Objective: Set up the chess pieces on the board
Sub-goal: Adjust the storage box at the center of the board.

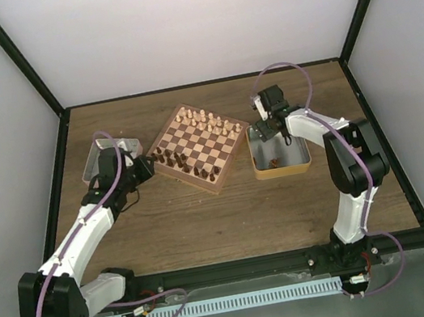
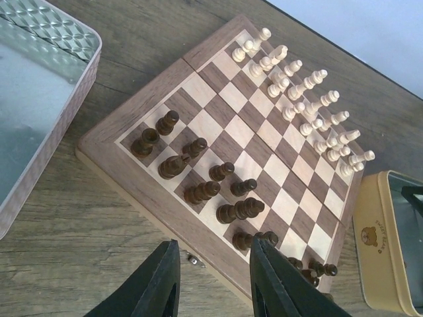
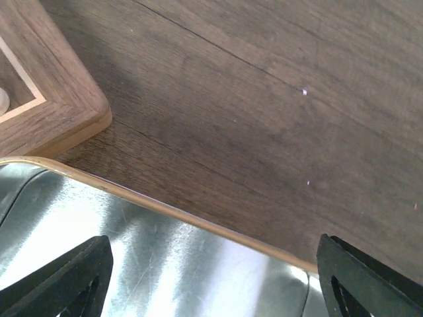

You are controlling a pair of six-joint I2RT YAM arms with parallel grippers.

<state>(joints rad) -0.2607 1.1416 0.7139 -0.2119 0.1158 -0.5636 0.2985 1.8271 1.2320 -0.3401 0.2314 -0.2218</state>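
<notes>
Left gripper [image 2: 215, 247] hangs at the edge of the board [image 2: 264, 142], fingers slightly apart, nothing between them. Dark chess pieces [image 2: 198, 191] crowd the rows nearest it, pale pieces [image 2: 304, 99] the far side. I see the right gripper [image 3: 215, 264] spread wide and empty over a tin [image 3: 165, 210].

Overhead view looks down; both wrist views, close and oblique, share the board [image 2: 152, 99].
</notes>
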